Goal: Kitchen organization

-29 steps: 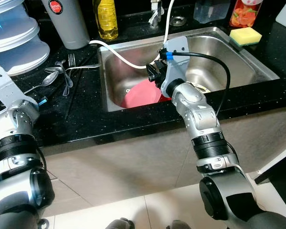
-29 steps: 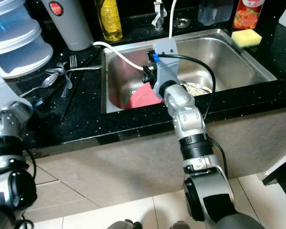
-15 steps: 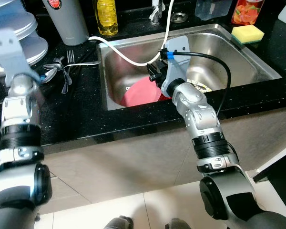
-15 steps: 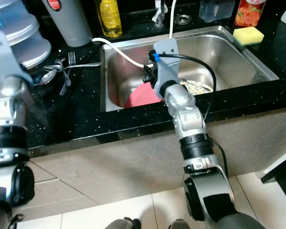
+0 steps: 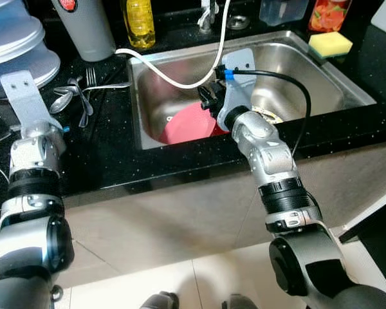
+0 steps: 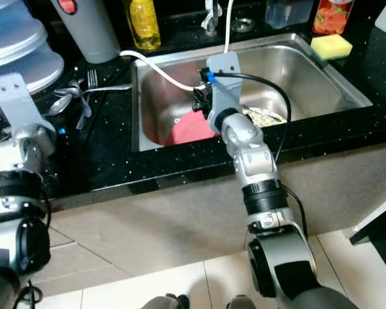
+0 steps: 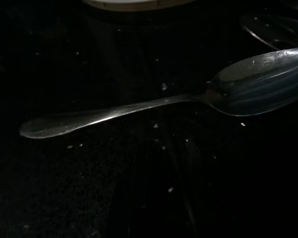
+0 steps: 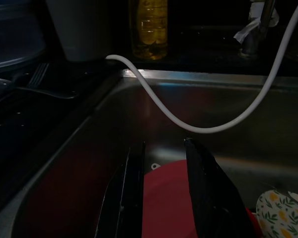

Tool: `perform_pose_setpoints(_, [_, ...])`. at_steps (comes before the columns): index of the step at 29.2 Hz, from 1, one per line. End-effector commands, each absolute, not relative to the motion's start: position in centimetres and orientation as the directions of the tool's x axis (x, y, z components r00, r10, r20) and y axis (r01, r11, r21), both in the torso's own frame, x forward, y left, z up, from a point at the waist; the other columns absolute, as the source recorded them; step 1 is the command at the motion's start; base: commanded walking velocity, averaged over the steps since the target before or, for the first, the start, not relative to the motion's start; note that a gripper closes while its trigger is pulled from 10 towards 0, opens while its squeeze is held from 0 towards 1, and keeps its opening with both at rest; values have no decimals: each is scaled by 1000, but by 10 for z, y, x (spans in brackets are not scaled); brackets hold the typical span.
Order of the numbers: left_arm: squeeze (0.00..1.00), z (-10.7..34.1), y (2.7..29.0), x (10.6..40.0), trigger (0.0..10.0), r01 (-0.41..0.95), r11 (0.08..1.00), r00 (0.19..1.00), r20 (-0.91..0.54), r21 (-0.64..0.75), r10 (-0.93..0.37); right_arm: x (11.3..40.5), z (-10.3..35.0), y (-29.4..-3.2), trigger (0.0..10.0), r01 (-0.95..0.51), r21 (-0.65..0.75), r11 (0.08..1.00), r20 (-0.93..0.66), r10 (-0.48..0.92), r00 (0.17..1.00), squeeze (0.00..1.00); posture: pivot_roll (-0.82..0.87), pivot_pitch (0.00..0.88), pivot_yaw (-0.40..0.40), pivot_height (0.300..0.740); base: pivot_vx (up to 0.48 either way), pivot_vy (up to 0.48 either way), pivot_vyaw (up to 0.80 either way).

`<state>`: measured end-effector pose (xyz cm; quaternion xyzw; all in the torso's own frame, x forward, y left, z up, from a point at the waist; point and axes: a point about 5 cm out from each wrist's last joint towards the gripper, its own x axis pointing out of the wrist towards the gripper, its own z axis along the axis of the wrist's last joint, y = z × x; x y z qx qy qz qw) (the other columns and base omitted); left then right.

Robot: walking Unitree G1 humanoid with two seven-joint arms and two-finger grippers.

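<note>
Right gripper [image 8: 161,198]: fingers parted, empty, over red plate [image 8: 169,196] in sink [image 5: 321,84]; rim to be straddled squarely. Left gripper: jaw state indeterminable.

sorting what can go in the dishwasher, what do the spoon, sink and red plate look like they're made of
Spoon: polished metal, likely stainless steel, with bright mirror glints.
Sink: brushed stainless steel, with a soft grey sheen.
Red plate: probably plastic, matte and evenly coloured, though glazed ceramic can't be ruled out.
</note>
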<state>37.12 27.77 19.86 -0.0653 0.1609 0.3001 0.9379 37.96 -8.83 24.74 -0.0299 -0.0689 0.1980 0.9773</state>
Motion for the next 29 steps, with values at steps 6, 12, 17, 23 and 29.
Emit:
perform_pose_setpoints(6, [0, 150, 276, 358, 10000, -608, 793, 666, -561, -27, 492, 379, 247, -84, 10000, -396, -80, 915, 124, 403, 906, 0, 133, 78, 80, 740, 0, 0, 0])
perform_pose_setpoints(12, [0, 134, 273, 353, 0, -608, 792, 634, -633, -53, 445, 379, 246, -84, 10000, -395, -79, 915, 121, 403, 907, 0, 134, 86, 80, 740, 0, 0, 0])
perform_pose_setpoints(17, [0, 134, 271, 354, 0, -618, 779, 641, -642, -107, 420, 379, 246, -84, 10000, -397, -79, 915, 120, 404, 907, 0, 134, 87, 78, 740, 0, 0, 0])
perform_pose_setpoints(23, [0, 136, 272, 354, 0, -624, 771, 647, -638, -127, 417, 379, 247, -84, 10000, -398, -79, 914, 122, 406, 906, 0, 135, 86, 75, 740, 0, 0, 0])
perform_pose_setpoints(29, [0, 185, 278, 366, 6667, -583, 811, 771, -352, -52, 531, 379, 247, -84, 10000, -399, -80, 913, 121, 406, 906, 0, 135, 88, 72, 740, 0, 0, 0])
